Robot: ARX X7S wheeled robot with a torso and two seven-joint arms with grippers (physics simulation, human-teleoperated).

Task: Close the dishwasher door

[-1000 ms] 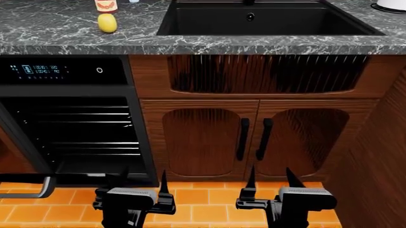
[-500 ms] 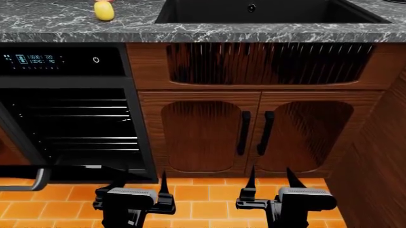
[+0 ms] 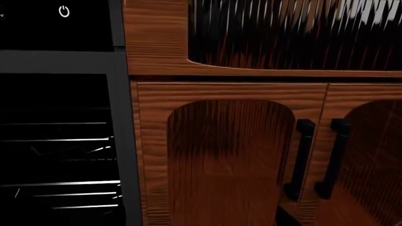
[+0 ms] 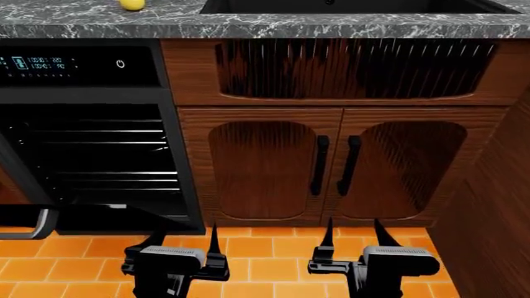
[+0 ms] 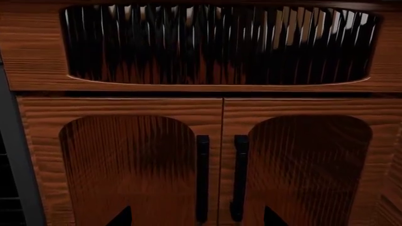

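The dishwasher door [image 4: 99, 218] hung open in the head view, dropped forward at the lower left of the frame. Its glossy black panel lay low in front of the dark cavity, and its silver-grey bar handle [image 4: 38, 225] sat at the far left edge above the orange floor tiles [image 4: 265, 254]. The racks [image 4: 108, 155] showed inside the opening, with the lit control panel [image 4: 49, 63] above them, under the marbled table [image 4: 331, 25]. A yellow fruit [image 4: 133, 4] sat on that table at the top left. Your left gripper [image 4: 184, 239] and right gripper [image 4: 354, 236] stood at the bottom centre, each with its fingers spread wide and holding nothing. Both were clear of the door and pointed toward the brown cabinet doors [image 4: 265, 167] to the right of the dishwasher.

In the left wrist view, the open cavity filled the left side, with a power symbol [image 3: 64, 11] at the upper left. The cabinet doors and their two black vertical handles [image 3: 301, 157] lay to the right. You could not tell the state of the fingers from this view.

In the right wrist view, you faced the two cabinet doors squarely, with the ribbed panel [image 5: 217, 44] above them. Two dark fingertips [image 5: 122, 217] poked up at the bottom edge, set far apart with nothing gripped between them.
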